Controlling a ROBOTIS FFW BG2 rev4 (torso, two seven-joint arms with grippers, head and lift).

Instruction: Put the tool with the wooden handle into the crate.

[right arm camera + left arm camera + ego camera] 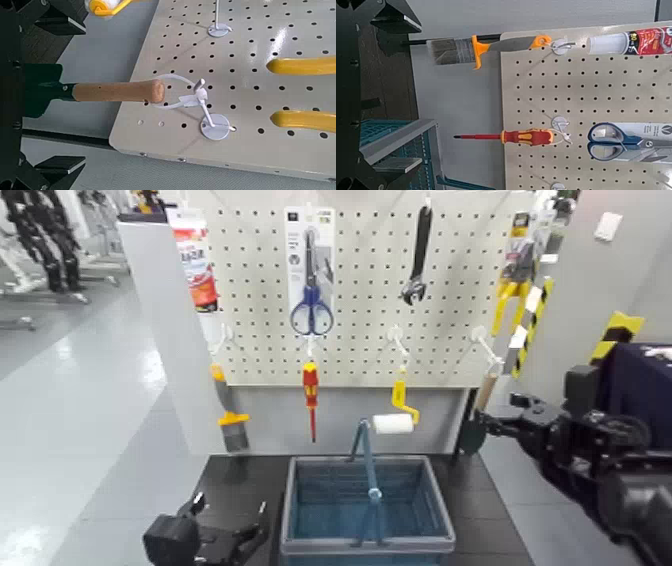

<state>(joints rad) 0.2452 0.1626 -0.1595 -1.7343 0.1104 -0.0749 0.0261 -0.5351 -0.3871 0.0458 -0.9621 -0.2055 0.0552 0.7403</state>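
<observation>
The trowel hangs at the pegboard's lower right, its tan wooden handle (487, 387) on a white hook (181, 93) and its dark green blade (468, 436) pointing down. In the right wrist view the handle (115, 92) is still on the hook, and the blade (40, 87) lies between my fingers without touching them. My right gripper (497, 426) (43, 91) is open around the blade. The blue-grey crate (292, 490) stands on the dark table below the board, with its blue hoop handle (368, 465) raised. My left gripper (228, 528) is open and empty, low, left of the crate.
On the pegboard hang a paint brush (231, 418), a red-and-yellow screwdriver (311, 390), blue scissors (311, 302), a wrench (417, 252), a yellow-handled paint roller (396, 418) and yellow-handled pliers (514, 288). The roller hangs just above the crate's far side.
</observation>
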